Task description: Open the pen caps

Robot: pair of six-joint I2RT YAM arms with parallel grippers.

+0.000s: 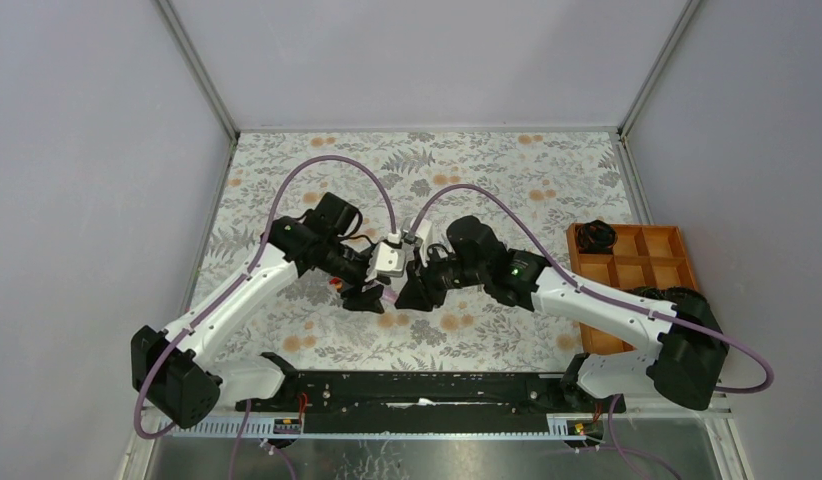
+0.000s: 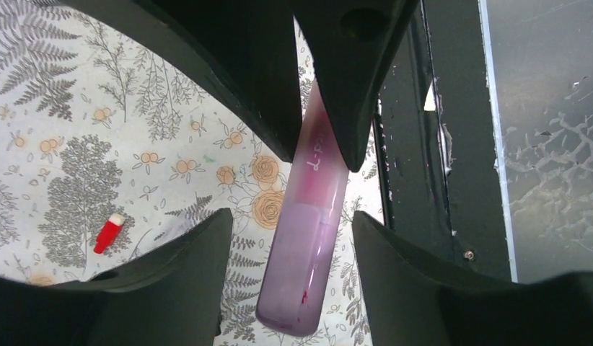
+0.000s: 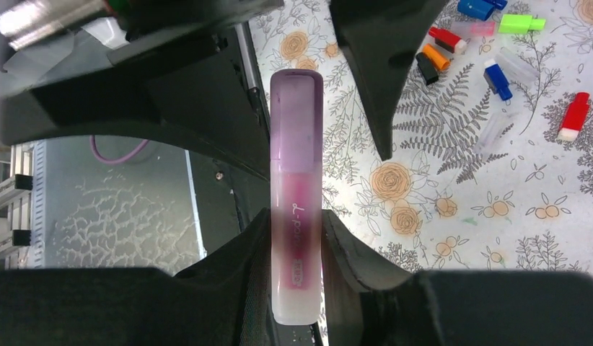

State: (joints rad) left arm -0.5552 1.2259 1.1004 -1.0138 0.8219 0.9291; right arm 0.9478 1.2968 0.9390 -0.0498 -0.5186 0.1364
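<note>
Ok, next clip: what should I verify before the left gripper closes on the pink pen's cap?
1. Right gripper clamped on the pink pen barrel: ok.
2. Cap seated on the pen: ok.
3. Left gripper straddling the cap: ok, roughly centred.
4. Its fingers touching the cap: not ok, open with gaps on both sides.
5. How tightly the cap sits: cannot tell.

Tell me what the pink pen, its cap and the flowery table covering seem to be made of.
The pen looks like frosted translucent pink plastic: a darker core shows through the barrel. Its cap seems the same plastic, tinted smoky purple, semi-clear. The table covering looks like a matte printed sheet, cloth or vinyl; I cannot tell which.
</note>
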